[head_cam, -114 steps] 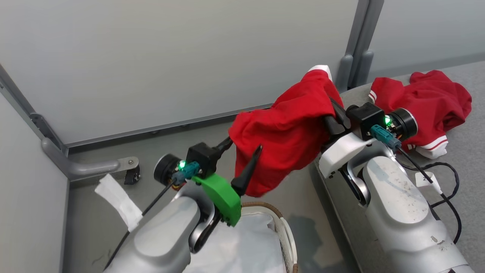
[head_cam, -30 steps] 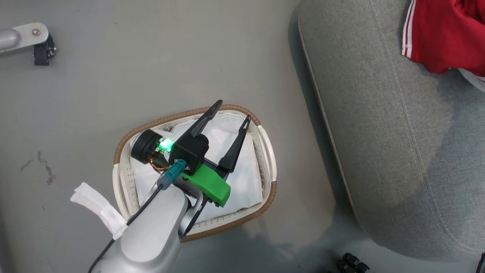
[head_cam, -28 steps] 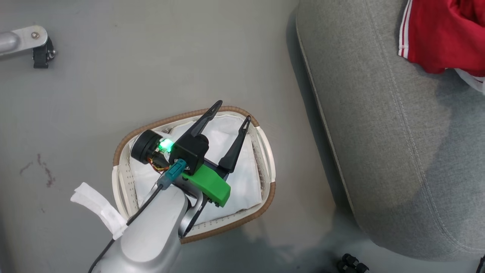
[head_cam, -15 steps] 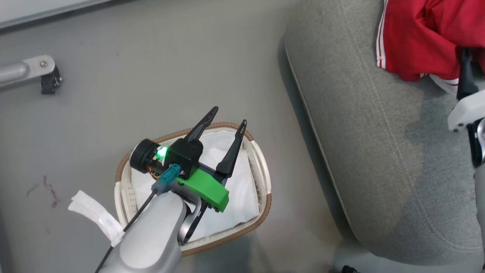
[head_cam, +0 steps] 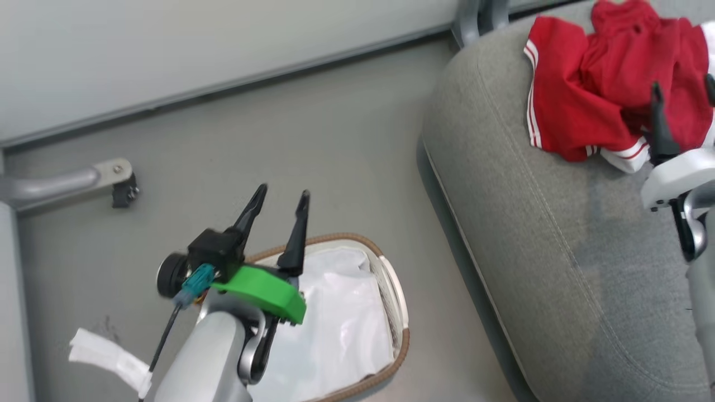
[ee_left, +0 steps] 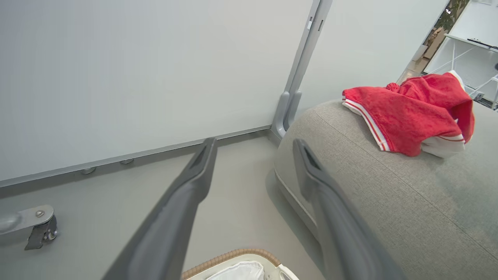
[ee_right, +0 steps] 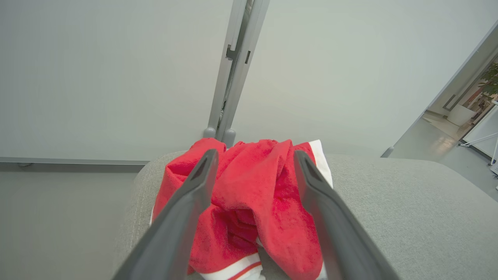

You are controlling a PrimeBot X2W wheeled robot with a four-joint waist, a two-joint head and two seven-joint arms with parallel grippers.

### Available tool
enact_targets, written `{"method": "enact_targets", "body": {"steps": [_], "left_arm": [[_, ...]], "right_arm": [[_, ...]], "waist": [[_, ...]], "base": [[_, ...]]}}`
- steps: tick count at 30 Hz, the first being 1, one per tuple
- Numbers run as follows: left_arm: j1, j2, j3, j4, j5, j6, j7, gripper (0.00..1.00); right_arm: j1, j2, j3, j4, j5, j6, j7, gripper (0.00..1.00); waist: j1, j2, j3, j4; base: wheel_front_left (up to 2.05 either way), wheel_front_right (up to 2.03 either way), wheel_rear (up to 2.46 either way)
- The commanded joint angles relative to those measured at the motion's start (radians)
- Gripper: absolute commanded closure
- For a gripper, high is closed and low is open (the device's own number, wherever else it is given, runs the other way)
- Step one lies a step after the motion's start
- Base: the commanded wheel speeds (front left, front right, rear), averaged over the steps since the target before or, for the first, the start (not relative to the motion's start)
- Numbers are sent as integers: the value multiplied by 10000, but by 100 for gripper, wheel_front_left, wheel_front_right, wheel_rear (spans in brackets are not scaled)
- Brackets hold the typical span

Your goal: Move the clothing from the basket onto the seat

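Note:
The clothing (head_cam: 586, 95) is a heap of red fabric with white stripes, lying on the far corner of the grey seat (head_cam: 530, 251). My right gripper (head_cam: 682, 86) is open at the heap's near side. In the right wrist view the clothing (ee_right: 253, 194) shows between the spread fingers of the right gripper (ee_right: 255, 155), and I cannot tell whether they touch it. My left gripper (head_cam: 282, 192) is open and holds nothing, raised over the far end of the basket (head_cam: 401, 318). The basket holds just its white liner (head_cam: 335, 335). The left wrist view shows the left gripper (ee_left: 255, 144), the clothing (ee_left: 404, 112) and the seat (ee_left: 389, 202).
Pale partition panels (head_cam: 195, 50) close off the far side, with a grey post (head_cam: 475, 17) behind the seat's corner. A partition foot with a caster (head_cam: 117, 181) stands on the floor at left. A white tag (head_cam: 106, 357) hangs from my left arm's cable.
The head camera has tilted up since a second ago. The red garment that my right gripper carried earlier is no longer in its grip. My right gripper has opened.

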Motion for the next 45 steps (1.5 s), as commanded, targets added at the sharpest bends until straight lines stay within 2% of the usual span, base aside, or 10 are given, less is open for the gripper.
{"method": "enact_targets", "body": {"steps": [1,6,11,20,30,45], "left_arm": [[321,-36,247,84,-89,108,-7,0],[984,-92,1220,186,-187,427,-7,0],[1617,-110,2084,239,-64,568,-7,0],[2606,-142,3099,277,-36,351,-7,0],[3307,-156,3399,215,-156,191,-7,0],[3376,-155,3209,66,-122,248,-7,0]], "right_arm": [[68,72,92,-29,111,-15,-17,0],[426,597,367,33,319,-15,-17,0],[944,1214,468,-82,646,-15,-17,0],[2567,2161,505,-907,1172,-15,-15,0],[4197,2291,1172,-1480,2108,-15,-12,0],[5030,2298,1263,-1607,2106,-15,-12,0]], "waist": [[0,0,-1007,503],[0,0,-1668,932],[0,0,-2043,1334],[0,0,-2423,1796],[0,0,-2596,2004],[0,0,-2540,2105]], "base": [[0,0,0],[0,0,0],[0,0,0],[0,0,0],[0,0,0],[0,0,0]]}}
